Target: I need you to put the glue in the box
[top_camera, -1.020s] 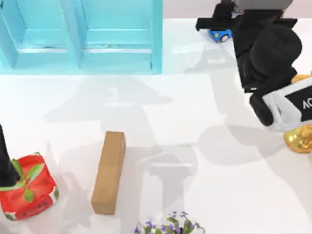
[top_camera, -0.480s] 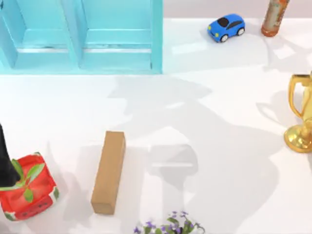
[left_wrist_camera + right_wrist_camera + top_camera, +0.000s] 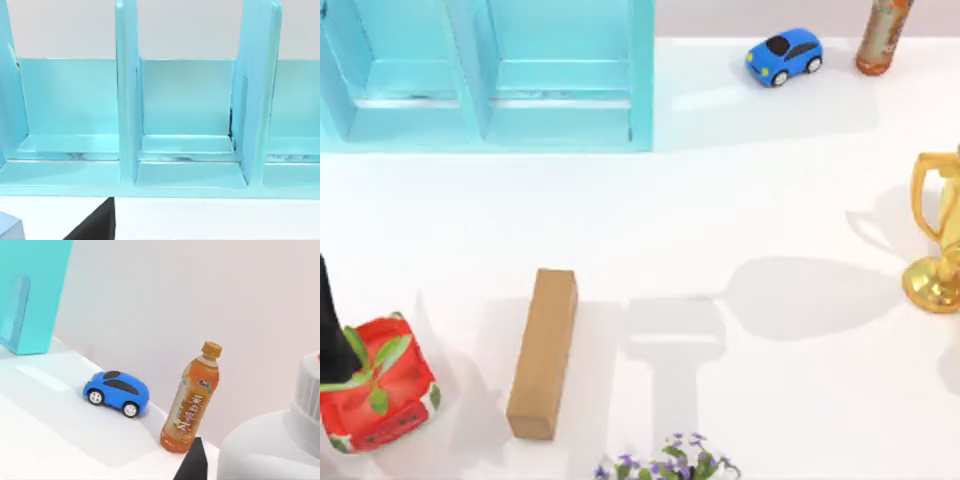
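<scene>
The glue (image 3: pixel 280 440) looms close in the right wrist view as a white bottle with a ribbed neck and a sliver of red at the frame edge. It is out of the top view. A dark finger (image 3: pixel 194 466) of my right gripper pokes out beside it, and the gripper looks shut on the bottle. The box (image 3: pixel 490 75) is light blue with several open compartments at the back left, and the left wrist view faces its dividers (image 3: pixel 190 175). My left arm (image 3: pixel 330 335) stays parked at the left edge.
A blue toy car (image 3: pixel 784 56) and a tall orange-brown bottle (image 3: pixel 883 35) stand at the back right. A gold trophy (image 3: pixel 938 240) is at the right edge. A brown block (image 3: pixel 543 352), a red plant pot (image 3: pixel 380 400) and purple flowers (image 3: pixel 670 463) sit along the front.
My right arm, over the back right corner a second ago, has left the top view, uncovering the car and the orange-brown bottle. Its shadow has shifted across the table.
</scene>
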Controlling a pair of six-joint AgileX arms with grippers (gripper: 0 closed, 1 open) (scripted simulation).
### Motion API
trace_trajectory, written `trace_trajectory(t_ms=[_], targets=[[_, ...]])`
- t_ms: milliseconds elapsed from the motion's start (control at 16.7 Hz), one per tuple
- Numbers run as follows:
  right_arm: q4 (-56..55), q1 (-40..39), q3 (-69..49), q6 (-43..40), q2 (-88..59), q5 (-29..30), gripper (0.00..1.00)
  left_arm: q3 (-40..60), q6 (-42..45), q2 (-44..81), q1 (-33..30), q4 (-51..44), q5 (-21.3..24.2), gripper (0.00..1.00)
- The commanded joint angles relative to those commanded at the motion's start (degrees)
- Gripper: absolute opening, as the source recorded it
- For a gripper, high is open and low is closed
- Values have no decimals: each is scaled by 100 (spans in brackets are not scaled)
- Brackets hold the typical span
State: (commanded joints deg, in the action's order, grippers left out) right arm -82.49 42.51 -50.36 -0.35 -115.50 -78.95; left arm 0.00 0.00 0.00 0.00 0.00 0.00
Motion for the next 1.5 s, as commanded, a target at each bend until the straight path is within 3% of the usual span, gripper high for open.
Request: trace_trajectory(t_ms=[240, 480, 720, 780, 1500], targets=[[303, 1255, 432, -86, -460, -1744, 0, 0, 0, 0, 0, 0, 0, 100], [503, 1903, 657, -140, -723, -2532, 0, 0, 0, 0, 0, 0, 0, 100], [517, 1945, 671, -144, -739, -2580, 0, 0, 0, 0, 0, 0, 0, 100], [1334, 1883, -320, -57, -1178, -1220, 0, 0, 0, 0, 0, 0, 0, 100], [405, 902, 928, -522, -965, -1531, 0, 0, 0, 0, 0, 0, 0, 100]])
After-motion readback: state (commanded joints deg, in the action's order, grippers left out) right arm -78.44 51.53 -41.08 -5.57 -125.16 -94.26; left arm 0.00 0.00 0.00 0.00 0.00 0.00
